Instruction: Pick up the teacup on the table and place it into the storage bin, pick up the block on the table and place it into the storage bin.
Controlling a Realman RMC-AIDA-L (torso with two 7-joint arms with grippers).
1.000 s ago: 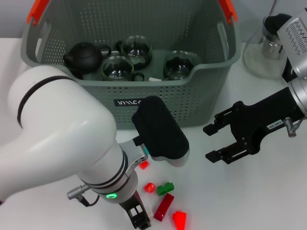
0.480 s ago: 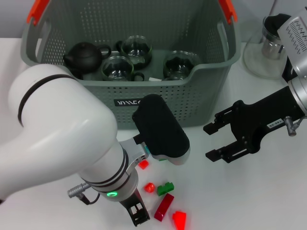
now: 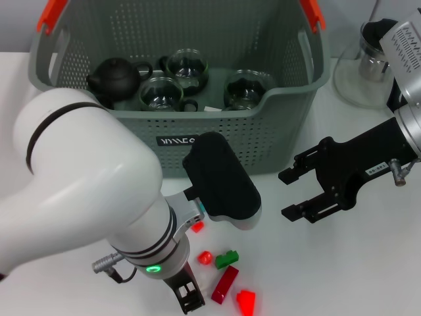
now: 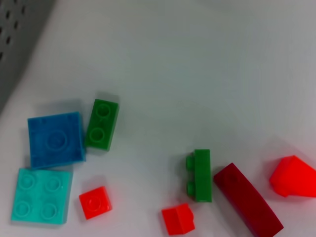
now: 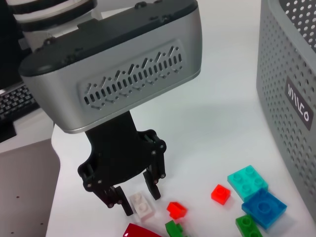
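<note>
The left arm (image 3: 85, 191) is showing a bulky glossy white shell with thin black seam bands, a glowing green ring light and a silver plug near the wrist. A grey-and-black camera housing (image 5: 123, 74) with zigzag vent slots is sitting above the black left gripper (image 5: 136, 202), while the right gripper (image 3: 289, 194) is showing matte black, screw-studded linkages and a small white label.

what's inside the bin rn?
The bin holds a black teapot and three glass teacups. No blocks visible inside; its near wall hides the floor at the front.

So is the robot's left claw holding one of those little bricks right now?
No: the left gripper hangs open just above a white brick that lies on the table.
</note>
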